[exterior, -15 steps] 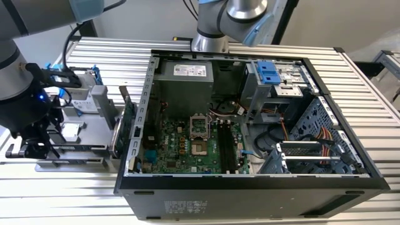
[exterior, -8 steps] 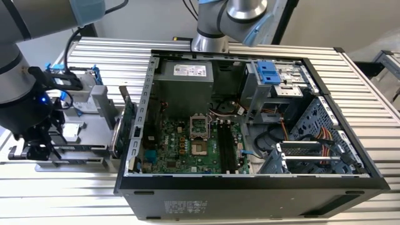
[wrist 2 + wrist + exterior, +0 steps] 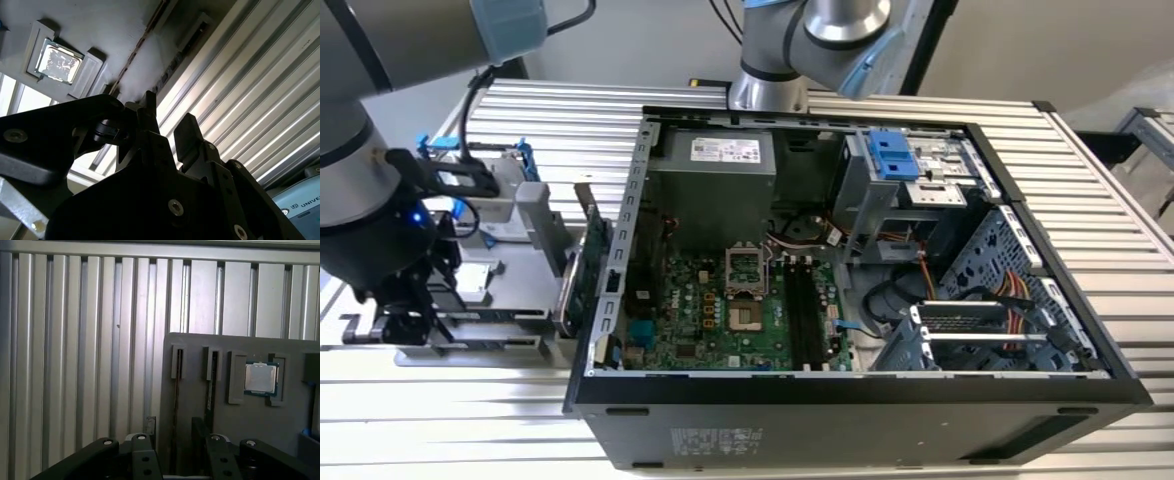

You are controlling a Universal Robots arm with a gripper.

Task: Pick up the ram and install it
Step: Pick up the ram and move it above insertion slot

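The gripper point(image 3: 400, 325) is hanging low over the grey fixture plate point(image 3: 200, 347) at the exterior view's left, well apart from the open computer case point(image 3: 854, 400). In both wrist views its black, angular metal jaws are standing spread with a clear gap between them.

The ram point(image 3: 176, 400) is lying edge-on in a long, narrow slot of the plate, showing as a thin brownish-grey strip. In the first wrist view the strip is running into the gap of the gripper point(image 3: 174, 432). Whether either jaw is touching it cannot be told. In the second wrist view the ram point(image 3: 137, 47) is reading as a fine line running away from the gripper point(image 3: 167, 125).

Just beside it, a second slot point(image 3: 213, 375) is holding a darker strip. Next along, a square processor chip point(image 3: 260, 378) with a dull silver lid is sitting in a shallow recess; the second wrist view is showing the same chip point(image 3: 58, 61).

The plate is matt, smooth and flat, and is resting on a worktop point(image 3: 1094, 200) of ribbed, bright aluminium profiles. The case is a black sheet-metal box lying on its side, with a green motherboard point(image 3: 720, 320) exposed inside. A green expansion card point(image 3: 596, 265) is standing on edge between the plate and the case.
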